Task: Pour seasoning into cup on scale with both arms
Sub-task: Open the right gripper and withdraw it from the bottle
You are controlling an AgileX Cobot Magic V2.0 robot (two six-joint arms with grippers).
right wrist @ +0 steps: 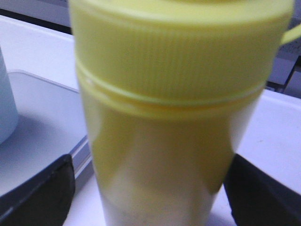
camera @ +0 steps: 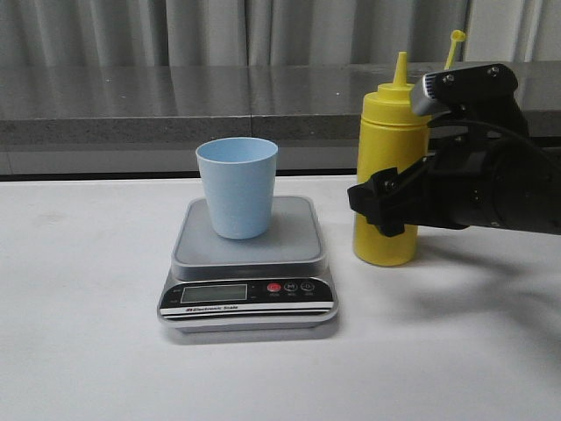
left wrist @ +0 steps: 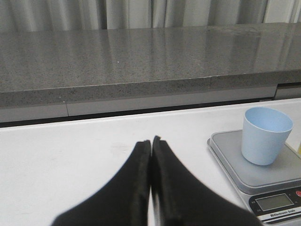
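Note:
The yellow seasoning bottle (camera: 390, 132) stands upright on the white table, just right of the scale (camera: 294, 239); its cap strap sticks up beside the nozzle. The light blue cup (camera: 237, 189) stands upright on the scale's platform. My right gripper (camera: 386, 209) is open around the bottle's lower body. In the right wrist view the bottle (right wrist: 178, 94) fills the space between the fingers (right wrist: 42, 193), with a gap on one side. My left gripper (left wrist: 151, 142) is shut and empty above the table, apart from the cup (left wrist: 265, 136) and scale (left wrist: 225, 151). It is out of the front view.
A grey stone ledge (camera: 175, 105) with curtains behind runs along the back of the white table (camera: 88, 333). The scale's black front panel (camera: 250, 292) with display and red button faces the front edge.

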